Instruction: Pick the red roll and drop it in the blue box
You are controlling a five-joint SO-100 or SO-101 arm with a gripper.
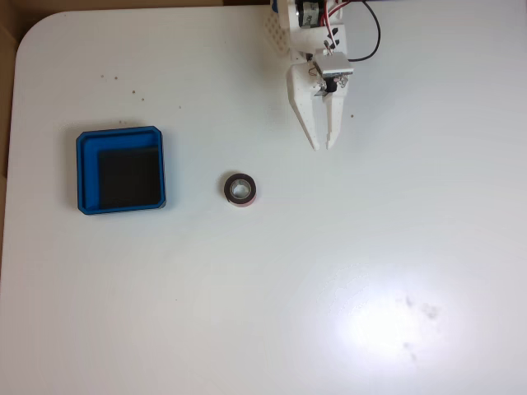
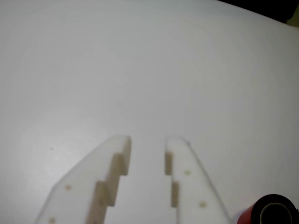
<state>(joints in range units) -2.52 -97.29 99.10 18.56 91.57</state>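
The red roll (image 1: 240, 189) lies flat on the white table (image 1: 272, 313), its pale hollow core facing up. In the wrist view the red roll (image 2: 268, 210) peeks in at the bottom right corner. The blue box (image 1: 120, 133), with a black floor, sits to the roll's left in the fixed view, with nothing in it. My white gripper (image 1: 324, 146) hangs above and to the right of the roll, fingers pointing down the picture. The wrist view shows the gripper (image 2: 148, 140) narrowly open, with only bare table between its fingers (image 2: 187, 172).
The arm's base and red and black wires (image 1: 372, 37) sit at the top edge of the fixed view. A bright glare patch (image 1: 387, 325) marks the lower right of the table. The table's rounded corner (image 1: 33, 37) is at the top left.
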